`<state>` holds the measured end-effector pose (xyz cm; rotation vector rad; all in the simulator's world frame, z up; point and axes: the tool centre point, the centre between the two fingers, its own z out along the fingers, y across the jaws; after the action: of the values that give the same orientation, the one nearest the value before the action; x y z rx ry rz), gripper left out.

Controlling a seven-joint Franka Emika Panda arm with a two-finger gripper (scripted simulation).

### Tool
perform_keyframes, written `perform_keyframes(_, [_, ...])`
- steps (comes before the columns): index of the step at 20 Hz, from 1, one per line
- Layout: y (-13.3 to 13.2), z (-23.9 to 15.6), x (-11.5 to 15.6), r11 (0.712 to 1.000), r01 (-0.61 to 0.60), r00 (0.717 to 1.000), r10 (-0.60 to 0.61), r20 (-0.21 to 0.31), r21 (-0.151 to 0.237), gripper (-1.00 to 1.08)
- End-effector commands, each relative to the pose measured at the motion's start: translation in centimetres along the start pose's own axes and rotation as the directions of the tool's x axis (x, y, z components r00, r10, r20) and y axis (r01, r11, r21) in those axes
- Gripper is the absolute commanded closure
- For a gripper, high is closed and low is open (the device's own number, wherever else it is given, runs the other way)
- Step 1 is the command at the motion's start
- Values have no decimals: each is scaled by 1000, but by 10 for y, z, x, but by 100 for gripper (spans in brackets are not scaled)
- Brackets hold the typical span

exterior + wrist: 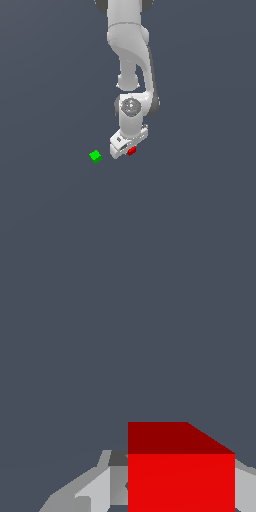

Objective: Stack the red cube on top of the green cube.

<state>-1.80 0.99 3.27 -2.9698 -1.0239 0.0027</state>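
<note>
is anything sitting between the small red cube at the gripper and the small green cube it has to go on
Nothing visible does. The small red cube sits at the gripper; only bare grey floor separates it from the small green cube, toward the exterior view's left.

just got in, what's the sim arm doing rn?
The Panda's gripper is down at the red cube; in the wrist view the cube sits between the fingers. Whether it is clamped or lifted cannot be told. The green cube sits apart, toward the exterior view's left, nothing on it. Stack not yet done.
</note>
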Motion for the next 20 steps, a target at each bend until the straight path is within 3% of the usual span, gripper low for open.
perform_keyframes(1, [0,-12,0,1000,0,1000,0,-1,-1,108])
perform_keyframes(11, [-1,-75,0,1000,1,1000,-1,-1,-1,108])
perform_keyframes(20, [1,-85,0,1000,0,1000,0,-2,-1,108])
